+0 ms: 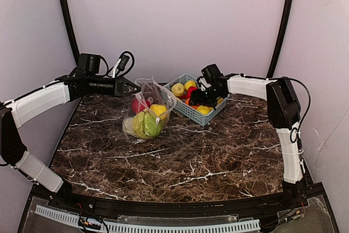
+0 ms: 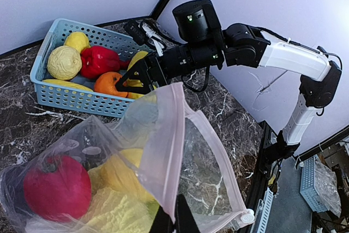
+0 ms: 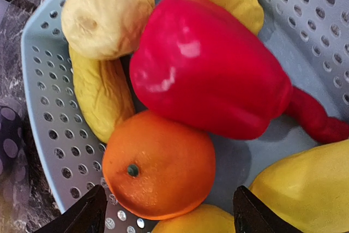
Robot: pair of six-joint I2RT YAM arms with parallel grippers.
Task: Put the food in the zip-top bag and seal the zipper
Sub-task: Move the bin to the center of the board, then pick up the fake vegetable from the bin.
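The clear dotted zip-top bag (image 1: 147, 114) stands on the table, mouth held up, with a red fruit (image 2: 56, 186), yellow cabbage (image 2: 117, 211) and green pieces inside. My left gripper (image 1: 131, 87) is shut on the pink zipper strip (image 2: 173, 151) at the mouth edge; its fingertips show in the left wrist view (image 2: 173, 223). My right gripper (image 1: 199, 97) is open over the blue basket, its fingers (image 3: 87, 216) either side of an orange (image 3: 158, 165). A red pepper (image 3: 212, 69), a pale round fruit (image 3: 106, 12) and yellow fruits (image 3: 101, 99) lie beside it.
The light blue basket (image 1: 214, 116) stands at the back centre-right, close to the bag. The bag's white slider (image 2: 244, 217) hangs at the strip's far end. Dark marble table (image 1: 191, 156) spreads in front. Purple walls close the back and sides.
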